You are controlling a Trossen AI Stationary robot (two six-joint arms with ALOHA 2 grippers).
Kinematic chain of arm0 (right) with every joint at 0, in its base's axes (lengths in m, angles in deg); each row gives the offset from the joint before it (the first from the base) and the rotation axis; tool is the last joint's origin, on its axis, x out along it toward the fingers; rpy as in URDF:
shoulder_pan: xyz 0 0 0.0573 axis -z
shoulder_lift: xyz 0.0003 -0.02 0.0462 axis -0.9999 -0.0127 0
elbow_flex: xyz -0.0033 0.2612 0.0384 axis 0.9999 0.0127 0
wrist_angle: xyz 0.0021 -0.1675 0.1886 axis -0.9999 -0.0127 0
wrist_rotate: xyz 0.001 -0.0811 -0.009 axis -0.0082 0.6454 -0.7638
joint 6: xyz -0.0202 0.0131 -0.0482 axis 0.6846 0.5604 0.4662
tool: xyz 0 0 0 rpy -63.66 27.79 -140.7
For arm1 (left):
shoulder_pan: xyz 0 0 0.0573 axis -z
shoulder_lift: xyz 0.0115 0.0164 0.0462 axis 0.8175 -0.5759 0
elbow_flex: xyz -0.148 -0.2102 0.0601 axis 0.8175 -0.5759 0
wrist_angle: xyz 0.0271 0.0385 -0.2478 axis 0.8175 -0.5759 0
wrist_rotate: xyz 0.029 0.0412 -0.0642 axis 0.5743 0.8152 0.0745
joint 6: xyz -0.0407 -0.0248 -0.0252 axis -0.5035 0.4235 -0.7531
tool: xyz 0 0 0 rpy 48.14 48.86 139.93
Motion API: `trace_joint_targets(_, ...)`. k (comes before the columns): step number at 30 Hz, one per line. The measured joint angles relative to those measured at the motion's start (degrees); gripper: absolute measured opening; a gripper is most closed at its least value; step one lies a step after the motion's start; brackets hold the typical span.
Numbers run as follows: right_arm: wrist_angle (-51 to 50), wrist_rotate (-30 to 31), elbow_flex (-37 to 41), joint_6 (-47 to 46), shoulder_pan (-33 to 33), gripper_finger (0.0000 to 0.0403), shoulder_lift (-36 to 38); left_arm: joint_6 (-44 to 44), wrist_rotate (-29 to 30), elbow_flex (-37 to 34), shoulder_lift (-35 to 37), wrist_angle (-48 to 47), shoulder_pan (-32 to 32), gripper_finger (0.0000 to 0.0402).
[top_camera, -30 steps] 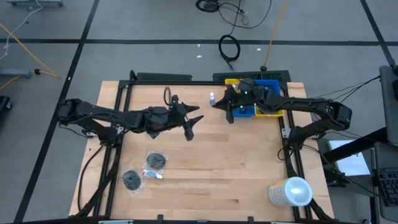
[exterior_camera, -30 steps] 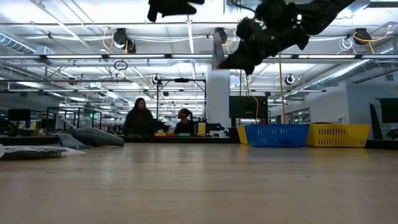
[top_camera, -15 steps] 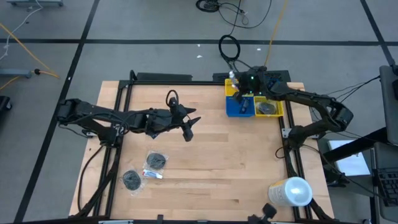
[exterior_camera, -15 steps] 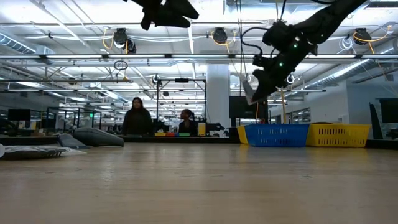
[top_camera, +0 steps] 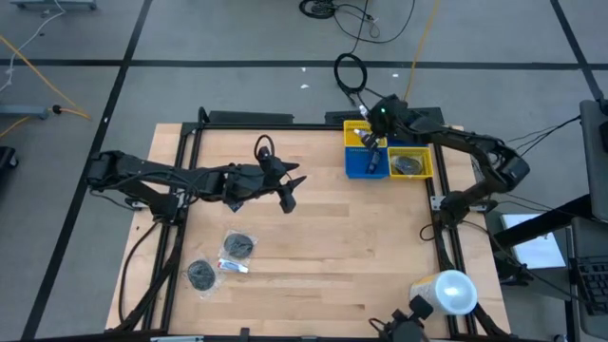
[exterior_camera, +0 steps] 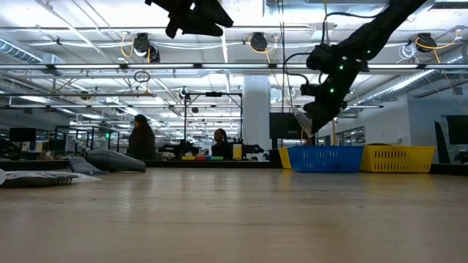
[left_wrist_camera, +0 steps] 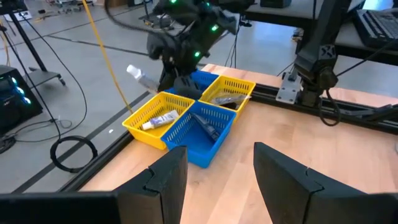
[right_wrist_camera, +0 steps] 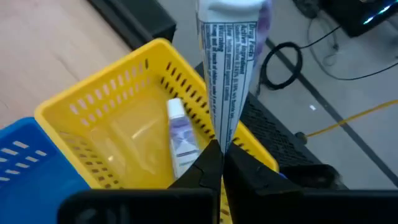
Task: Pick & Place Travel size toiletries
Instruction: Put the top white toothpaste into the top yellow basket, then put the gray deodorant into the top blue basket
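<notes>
My right gripper (top_camera: 368, 131) hovers over the far yellow bin (top_camera: 353, 142) and is shut on a white printed tube (right_wrist_camera: 225, 68), which also shows in the left wrist view (left_wrist_camera: 140, 78). A second white tube (right_wrist_camera: 180, 138) lies in that bin. My left gripper (top_camera: 289, 192) hangs open above mid-table, its fingers (left_wrist_camera: 163, 180) about half spread, touching nothing. Two round dark tins (top_camera: 239, 245) (top_camera: 200, 275) and a small white tube (top_camera: 233, 267) lie flat on the wood near the left front. My right gripper pinches the tube by its flat crimped end (right_wrist_camera: 219, 138) between the two fingers. The tube runs straight out beyond the fingertips, cap end (right_wrist_camera: 231, 7) farthest from them. It is lifted clear, above the yellow bin's far rim (right_wrist_camera: 186, 71).
A blue bin (top_camera: 374, 163) and a second yellow bin (top_camera: 412, 163), each with items inside, adjoin the far yellow one. A big white cylinder (top_camera: 446, 293) stands at the near right corner. Black rails (top_camera: 180, 180) frame the table. People stand far off in the room (exterior_camera: 140, 137).
My right gripper has carried the tube from beside the blue bin's left side toward the far edge and to the right, ending over the far yellow bin, and has stayed shut on it. In the room behind, a person has walked leftward.
</notes>
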Motion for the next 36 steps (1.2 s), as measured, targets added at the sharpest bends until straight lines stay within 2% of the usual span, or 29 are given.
trace_joint_targets(3, -0.2, 0.1, -1.3, 1.1, 0.2, 0.0000, -2.7, -0.3, 0.0, 0.0, 0.0, -1.0, 0.0, 0.0182)
trace_joint_targets(9, -3.4, 5.8, -2.9, 4.2, 0.2, 0.0000, -5.9, -2.4, -0.2, 0.0, 0.0, -4.8, 0.0, 0.0182)
trace_joint_targets(22, -5.4, 5.8, -3.0, 5.5, 0.2, 0.0001, -7.3, -5.3, -0.4, 0.0, 0.0, -7.9, 0.2, 0.0182)
trace_joint_targets(36, -5.3, 5.6, -3.0, 7.3, 0.2, 0.0034, -7.3, -10.5, -0.4, 0.0, 0.0, -14.4, 0.2, 0.0182)
